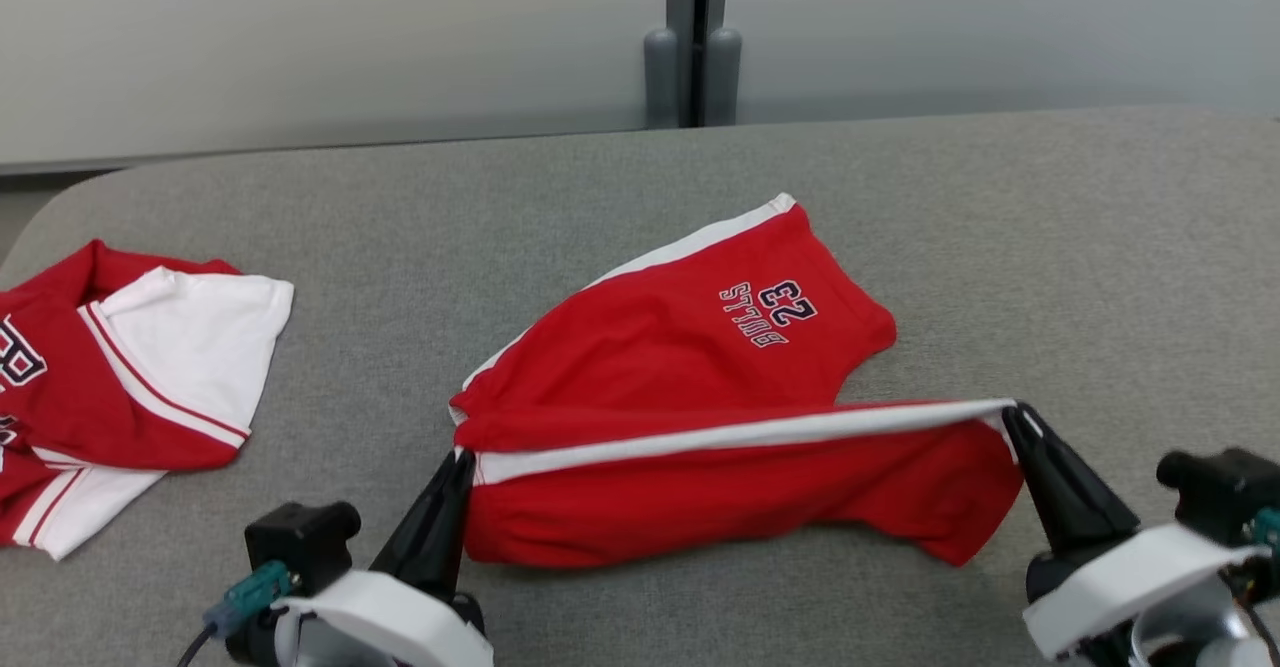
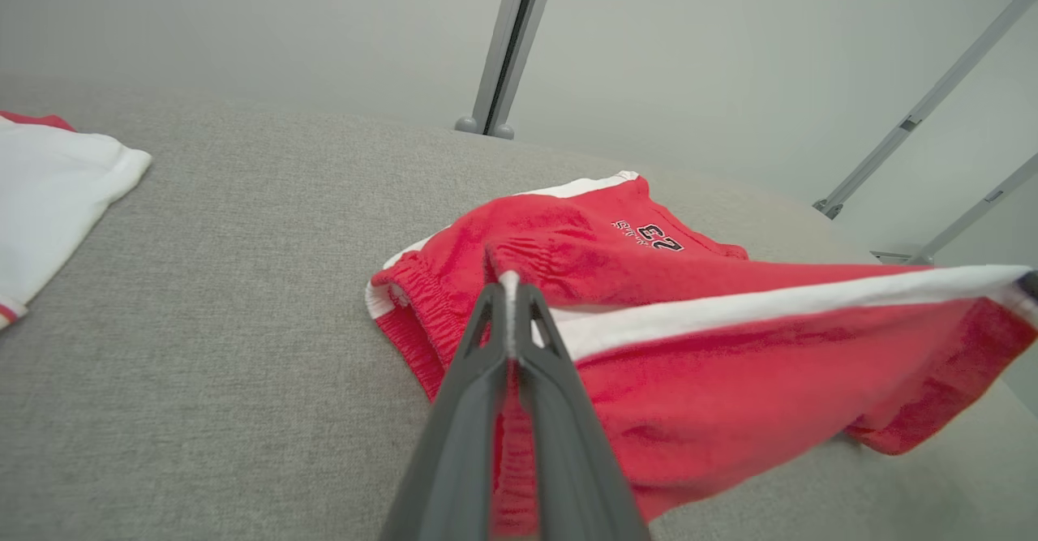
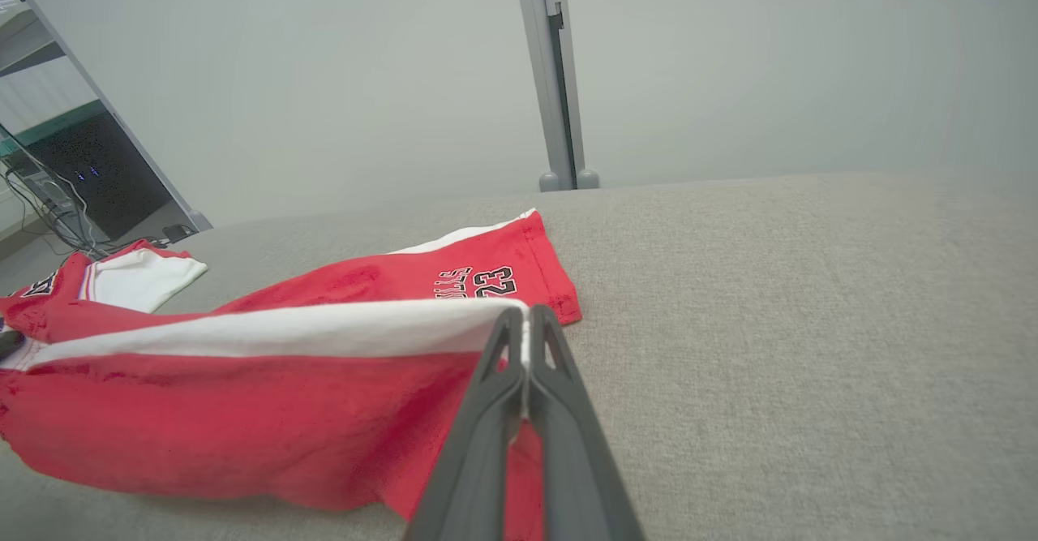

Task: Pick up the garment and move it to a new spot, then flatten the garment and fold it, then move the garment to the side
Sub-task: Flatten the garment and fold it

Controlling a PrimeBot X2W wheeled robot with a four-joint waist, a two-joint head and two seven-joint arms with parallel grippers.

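The garment is a pair of red shorts (image 1: pixel 700 377) with white side stripes and a "23" print, on the grey table. My left gripper (image 1: pixel 462 459) is shut on the waistband corner of its near leg, seen close in the left wrist view (image 2: pixel 508 283). My right gripper (image 1: pixel 1012 413) is shut on the hem corner of that same leg, and its wrist view shows the pinch (image 3: pixel 525 315). The near leg hangs stretched between both grippers, lifted off the table, its white stripe (image 1: pixel 740 435) taut. The far leg with the print (image 1: pixel 768 312) lies flat.
A second red and white garment (image 1: pixel 120 377) lies crumpled at the table's left edge. A grey post (image 1: pixel 694 37) stands behind the table's far edge against a pale wall. Bare grey table surface (image 1: pixel 1100 247) spreads to the right and behind the shorts.
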